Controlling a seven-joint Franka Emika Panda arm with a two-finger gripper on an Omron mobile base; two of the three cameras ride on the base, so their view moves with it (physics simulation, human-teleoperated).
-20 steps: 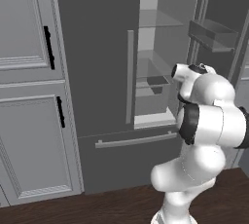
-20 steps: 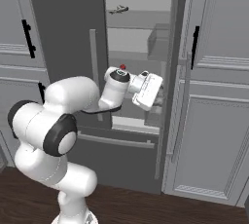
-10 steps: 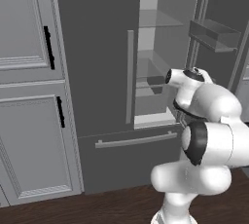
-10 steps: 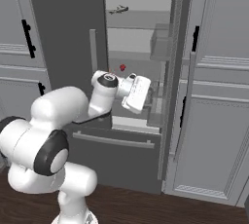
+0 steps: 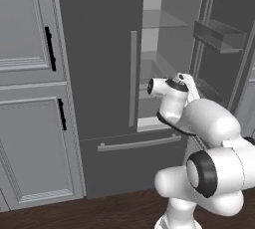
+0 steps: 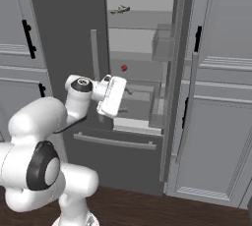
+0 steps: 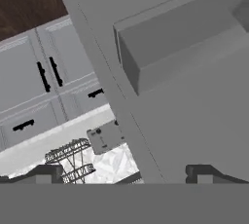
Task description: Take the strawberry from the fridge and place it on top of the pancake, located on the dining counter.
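Round red strawberry point(image 6: 124, 68) on fridge's point(image 6: 69, 28) glass shelf.

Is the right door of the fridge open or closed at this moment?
Open. In the right base view the fridge interior shows, with glass shelves and the strawberry on one; the right door is swung outward, its bins facing in.

Tall dark grey two-door fridge point(image 6: 69, 33) ahead, right door swung open, left door shut. Tiny red rounded strawberry point(image 6: 124, 68) on middle shelf inside, toward back. Small flat grey-green item point(image 6: 118, 10) on shelf above. White arm's tool point(image 6: 129, 103) before open compartment, below and just left of strawberry, apart from it. Light grey panelled cabinets point(image 6: 221, 122) flank fridge both sides.
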